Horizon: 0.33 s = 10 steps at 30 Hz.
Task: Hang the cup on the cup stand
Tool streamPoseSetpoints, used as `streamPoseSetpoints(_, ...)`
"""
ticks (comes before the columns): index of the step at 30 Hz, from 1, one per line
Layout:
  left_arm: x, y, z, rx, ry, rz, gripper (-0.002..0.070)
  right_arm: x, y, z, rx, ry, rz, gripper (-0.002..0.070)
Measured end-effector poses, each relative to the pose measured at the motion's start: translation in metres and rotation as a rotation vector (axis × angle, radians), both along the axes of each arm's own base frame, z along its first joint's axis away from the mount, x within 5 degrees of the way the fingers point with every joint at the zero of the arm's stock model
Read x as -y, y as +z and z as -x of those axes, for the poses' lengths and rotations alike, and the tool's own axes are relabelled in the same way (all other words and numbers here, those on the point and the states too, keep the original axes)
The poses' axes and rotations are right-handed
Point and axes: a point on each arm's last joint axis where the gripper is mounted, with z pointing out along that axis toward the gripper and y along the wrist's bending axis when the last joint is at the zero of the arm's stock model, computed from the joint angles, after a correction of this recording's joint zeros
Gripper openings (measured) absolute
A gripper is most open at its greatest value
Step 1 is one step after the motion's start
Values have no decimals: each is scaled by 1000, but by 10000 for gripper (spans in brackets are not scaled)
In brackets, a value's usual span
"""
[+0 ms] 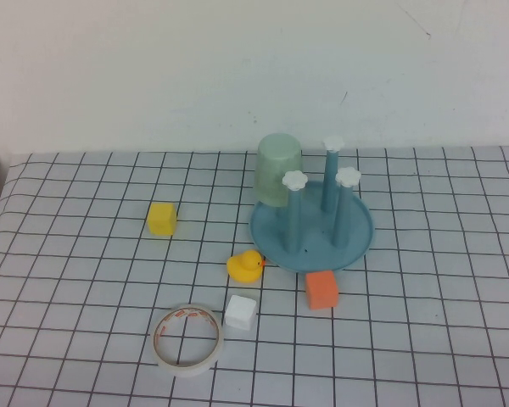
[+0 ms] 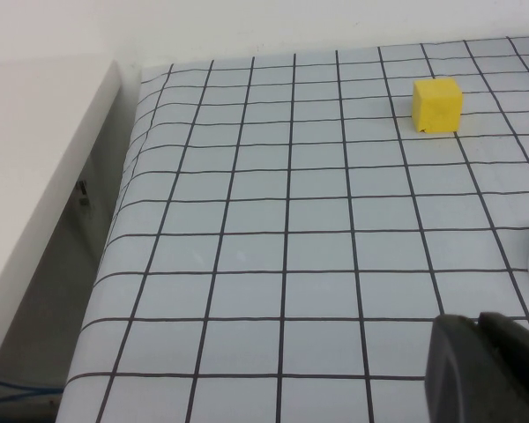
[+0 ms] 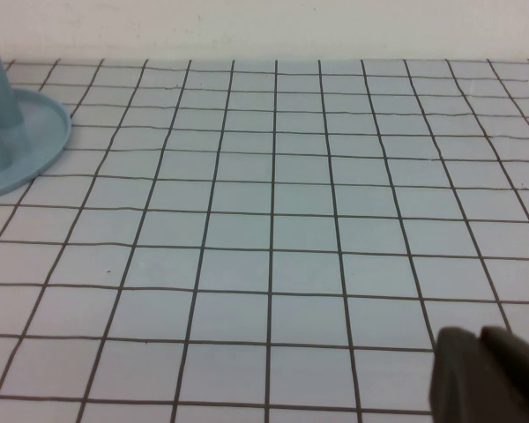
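The gridded surface point(image 1: 85, 271) carries everything, and neither arm shows in the high view — both look parked off its near edge, which suggests the work is done or not in hand.

The cup stand point(image 1: 356, 242) sits right of centre toward the far side, its blue dish holding upright posts with white flower caps. The cup point(image 1: 277, 170) is upside down over the stand's far-left post, mouth down so the post carries it from inside; by the look of it the hanging is already achieved.

Nearer, a roll of tape point(image 1: 187, 339) lies flat at the near left. An orange cube point(image 1: 321, 290) rests just beside the dish's near rim, a yellow cube point(image 1: 161, 218) stands well to the left, and a white cube point(image 1: 240, 312) sits beside the tape. A small yellow duck point(image 1: 245, 266) is near the dish's left edge.

The left gripper point(image 2: 485, 370) hangs well above bare grid; its jaws appear pressed together, holding nothing. The right gripper point(image 3: 489, 374) hovers likewise right of the stand — jaws seemingly together, empty.
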Motion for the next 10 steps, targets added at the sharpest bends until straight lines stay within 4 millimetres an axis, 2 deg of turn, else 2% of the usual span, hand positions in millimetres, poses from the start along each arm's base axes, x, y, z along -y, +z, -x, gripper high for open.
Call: streamPoseSetpoints(10,0,0,0,0,-4,-16,-3,0,0,0,0,0,0,13)
